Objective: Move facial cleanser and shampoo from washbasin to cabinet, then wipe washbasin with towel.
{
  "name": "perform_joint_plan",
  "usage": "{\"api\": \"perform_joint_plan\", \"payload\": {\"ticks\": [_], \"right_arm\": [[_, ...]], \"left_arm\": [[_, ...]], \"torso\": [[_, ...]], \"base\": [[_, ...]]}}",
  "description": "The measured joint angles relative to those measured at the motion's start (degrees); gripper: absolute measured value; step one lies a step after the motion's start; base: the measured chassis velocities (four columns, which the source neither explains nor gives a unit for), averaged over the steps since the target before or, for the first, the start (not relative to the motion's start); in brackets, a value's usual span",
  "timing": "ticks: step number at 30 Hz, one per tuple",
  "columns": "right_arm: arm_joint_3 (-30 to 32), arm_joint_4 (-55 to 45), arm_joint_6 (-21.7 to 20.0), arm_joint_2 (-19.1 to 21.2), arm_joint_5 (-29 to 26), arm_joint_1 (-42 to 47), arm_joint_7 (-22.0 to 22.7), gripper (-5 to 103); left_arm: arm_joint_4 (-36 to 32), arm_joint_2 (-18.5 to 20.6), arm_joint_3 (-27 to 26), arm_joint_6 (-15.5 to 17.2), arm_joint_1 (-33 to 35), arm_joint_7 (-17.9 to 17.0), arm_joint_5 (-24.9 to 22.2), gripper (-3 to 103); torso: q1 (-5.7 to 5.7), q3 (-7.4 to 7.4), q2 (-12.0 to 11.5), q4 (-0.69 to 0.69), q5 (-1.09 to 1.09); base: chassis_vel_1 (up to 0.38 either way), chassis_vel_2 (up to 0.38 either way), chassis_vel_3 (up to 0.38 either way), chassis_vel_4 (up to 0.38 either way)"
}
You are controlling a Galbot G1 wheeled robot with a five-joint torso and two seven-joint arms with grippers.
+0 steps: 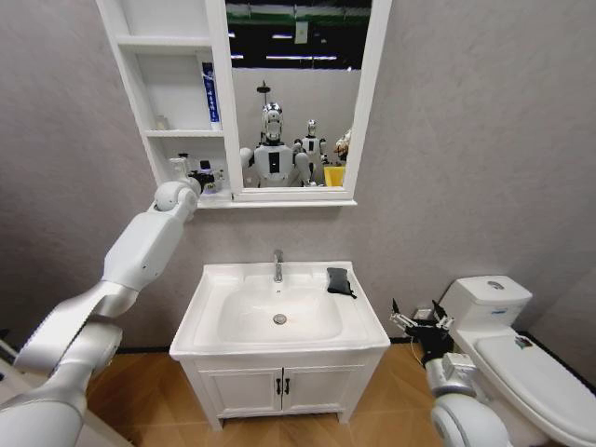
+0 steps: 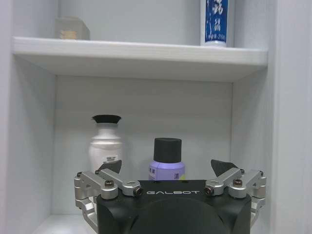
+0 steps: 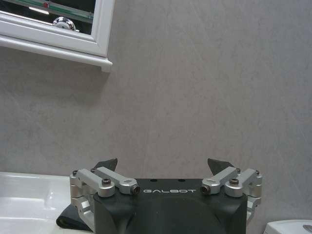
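- Towel: the dark folded cloth lies on the far right corner of the washbasin rim, right of the chrome tap. The rim shows no bottles on it.
- Cabinet: on its lowest shelf stand a white bottle with a black cap and, just right of it, a lilac bottle with a black cap. A blue-and-white tube stands on the shelf above.
- Left gripper: raised at the lowest shelf, facing the two bottles, its fingers spread wide and holding nothing.
- Right gripper: low beside the washbasin's right side, near the toilet, fingers spread wide and empty, the towel off to its left.
- Judgement: the bottles look placed, so wiping is the step at hand.
- To do it well: draw the left arm straight back, clear of the lilac bottle. Bring the right gripper down over the towel's middle and pinch several folds, so it does not unfold or slip off the rim.
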State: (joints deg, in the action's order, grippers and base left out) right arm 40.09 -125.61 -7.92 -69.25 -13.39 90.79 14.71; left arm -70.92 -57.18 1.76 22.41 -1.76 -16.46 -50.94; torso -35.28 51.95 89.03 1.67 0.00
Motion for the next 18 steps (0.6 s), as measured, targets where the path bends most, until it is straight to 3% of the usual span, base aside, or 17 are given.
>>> {"api": "perform_joint_plan", "payload": {"ticks": [3,4,5,6,7,8,9,10,12,13,15,16,17,18], "right_arm": [[-0.8,-0.38,-0.04,-0.08,-0.49,-0.49,0.34,100],[-0.8,-0.38,-0.04,-0.08,-0.49,-0.49,0.34,100],[-1.37,-0.63,-0.3,-0.27,-0.8,-0.54,0.51,100],[-1.73,-1.02,-0.58,-0.48,-1.1,-0.54,0.64,100],[-1.73,-1.02,-0.58,-0.48,-1.1,-0.54,0.64,100],[-1.83,-1.62,-0.85,-0.7,-1.45,-0.29,0.82,100],[-1.74,-2.56,-1.09,-1.07,-2.03,0.42,1.42,100],[-1.74,-2.56,-1.09,-1.07,-2.03,0.42,1.42,100],[-1.27,-4.24,-1.7,-1.46,-3.91,1.71,3.92,100],[-1.27,-4.24,-1.7,-1.46,-3.91,1.71,3.92,100],[-0.79,-5.04,-2.15,-0.56,-5.07,2.1,5.31,100],[-0.79,-5.04,-2.15,-0.56,-5.07,2.1,5.31,100],[-0.64,-5.41,-2.43,0.08,-5.58,2.22,5.72,100],[-0.64,-5.41,-2.43,0.08,-5.58,2.22,5.72,100]], "left_arm": [[-17.77,5.91,-4.27,-0.21,10.7,-7.85,-3.18,100],[-17.77,5.91,-4.27,-0.21,10.7,-7.85,-3.18,100],[-26.24,9.01,-5.92,0.2,15.93,-12.22,-5.6,100],[-32.4,11.09,-7.26,0.35,20.42,-14.33,-6.36,100],[-32.4,11.09,-7.26,0.35,20.42,-14.33,-6.36,100],[-37.62,12.86,-8.73,0.39,25.88,-15.37,-5.83,100],[-41.74,13.9,-11.06,0.13,32.5,-15.5,-3.44,100],[-41.74,13.9,-11.06,0.13,32.5,-15.5,-3.44,100],[-48.09,13.28,-20.0,0.2,47.93,-14.05,4.36,100],[-48.09,13.28,-20.0,0.2,47.93,-14.05,4.36,100],[-55.42,8.34,-31.48,1.15,65.69,-10.77,12.05,100],[-55.42,8.34,-31.48,1.15,65.69,-10.77,12.05,100],[-58.83,3.67,-37.68,-0.12,75.23,-7.48,17.48,100],[-58.83,3.67,-37.68,-0.12,75.23,-7.48,17.48,100]], "torso": [[0.0,-0.01,0.0,0.0,-0.02],[0.0,-0.01,0.0,0.0,-0.02],[0.0,-0.01,0.0,-0.01,-0.02],[0.01,-0.01,0.0,-0.03,0.03],[0.01,-0.01,0.0,-0.03,0.03],[0.02,-0.02,0.02,-0.04,0.03],[0.03,-0.02,0.02,-0.03,-0.02],[0.03,-0.02,0.02,-0.03,-0.02],[0.03,-0.02,0.02,0.05,0.0],[0.03,-0.02,0.02,0.05,0.0],[0.01,-0.01,0.02,-0.01,-0.04],[0.01,-0.01,0.02,-0.01,-0.04],[0.01,-0.01,0.02,-0.01,-0.01],[0.01,-0.01,0.02,-0.01,-0.01]], "base": [[0.0,0.0,0.0,0.0],[0.0,0.0,0.0,0.0],[0.0,0.0,0.0,0.0],[0.0,0.0,0.0,0.0],[0.0,0.0,0.0,0.0],[0.0,0.0,0.0,0.0],[0.0,0.0,0.0,0.0],[0.0,0.0,0.0,0.0],[0.0,0.0,0.0,0.0],[0.0,0.0,0.0,0.0],[0.0,0.0,0.0,0.0],[0.0,0.0,0.0,0.0],[0.0,0.0,0.0,0.0],[0.0,0.0,0.0,0.0]]}}
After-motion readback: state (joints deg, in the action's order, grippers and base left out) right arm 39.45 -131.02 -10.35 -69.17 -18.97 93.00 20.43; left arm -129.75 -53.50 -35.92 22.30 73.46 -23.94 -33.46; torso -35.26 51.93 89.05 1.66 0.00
